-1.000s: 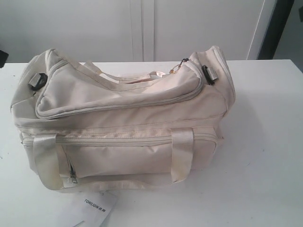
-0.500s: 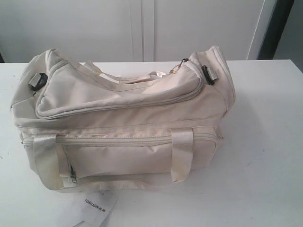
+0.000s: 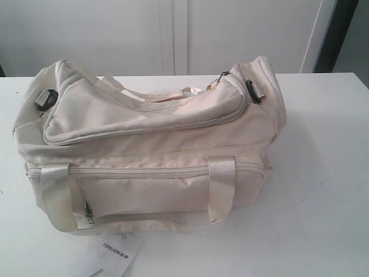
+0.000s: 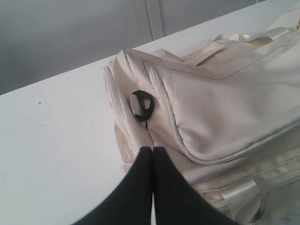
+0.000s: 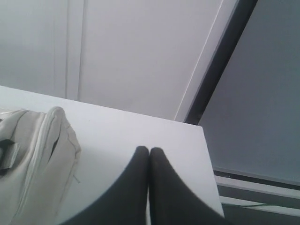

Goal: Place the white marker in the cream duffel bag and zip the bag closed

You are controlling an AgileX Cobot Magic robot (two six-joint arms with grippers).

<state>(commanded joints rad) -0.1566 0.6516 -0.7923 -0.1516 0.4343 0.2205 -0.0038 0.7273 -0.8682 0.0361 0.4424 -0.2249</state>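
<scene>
Soft, even light fills all three views, washing the white desk (image 3: 323,173) close to glare in the exterior view, with only a faint shadow to the right of the cream duffel bag (image 3: 155,133), while the left pincer (image 4: 152,150) and right pincer (image 5: 149,150) show as blurred, featureless black shapes.

The white worktop (image 3: 323,173) carries the cream duffel bag (image 3: 155,144); a white paper card (image 3: 115,254) lies at the bag's front edge.

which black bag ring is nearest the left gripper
The ring at the bag's left end in the exterior view, right by the left gripper; the other ring is opposite.
</scene>
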